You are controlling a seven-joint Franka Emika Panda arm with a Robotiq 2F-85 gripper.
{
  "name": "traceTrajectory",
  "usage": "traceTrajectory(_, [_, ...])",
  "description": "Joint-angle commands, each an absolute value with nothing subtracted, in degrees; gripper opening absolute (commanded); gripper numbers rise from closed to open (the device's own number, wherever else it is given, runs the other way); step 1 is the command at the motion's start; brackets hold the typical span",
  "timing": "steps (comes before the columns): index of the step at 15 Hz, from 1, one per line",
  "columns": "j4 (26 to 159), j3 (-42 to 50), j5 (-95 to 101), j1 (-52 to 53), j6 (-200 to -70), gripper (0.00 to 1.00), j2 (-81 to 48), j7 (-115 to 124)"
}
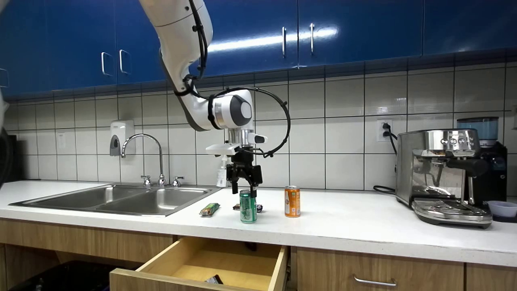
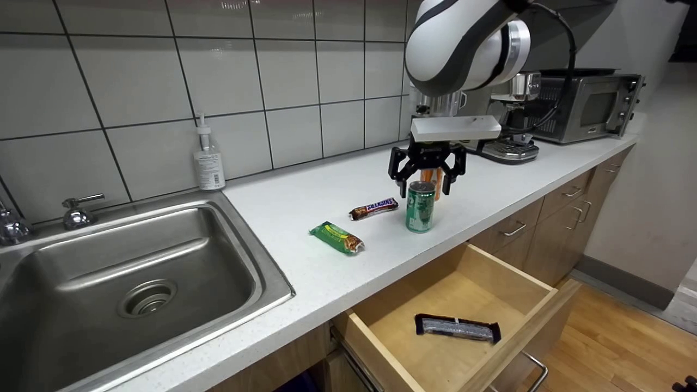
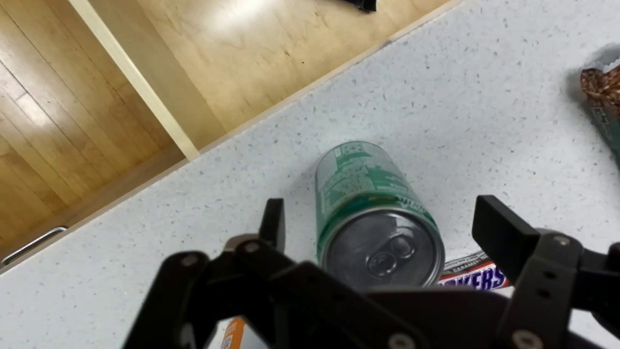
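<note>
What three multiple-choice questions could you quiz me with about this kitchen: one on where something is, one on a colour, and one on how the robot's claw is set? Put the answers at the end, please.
1. Relative to the drawer, where is the dark packet?
A) Beneath it
B) Inside it
C) Behind it

2. What colour is the can nearest the gripper?
A) Orange
B) Blue
C) Green

3. How are the fingers set?
A) Spread apart, holding nothing
B) Clamped on the can
C) Pressed against each other

Answers:
1 B: an exterior view shows the packet lying on the drawer's bottom.
2 C: its side shows green in all three views.
3 A: the wrist view shows a gap on either side of the can.
</note>
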State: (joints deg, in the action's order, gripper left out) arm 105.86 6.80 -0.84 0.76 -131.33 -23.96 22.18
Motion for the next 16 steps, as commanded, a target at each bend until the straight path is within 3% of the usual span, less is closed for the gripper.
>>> traceTrajectory(1, [102.02, 6.77, -1.64, 0.29, -129.58, 1.00, -26.26, 23.54])
traceTrajectory(16, [101.31, 7.15, -1.44, 0.31, -129.19, 1.00, -27.34, 23.05])
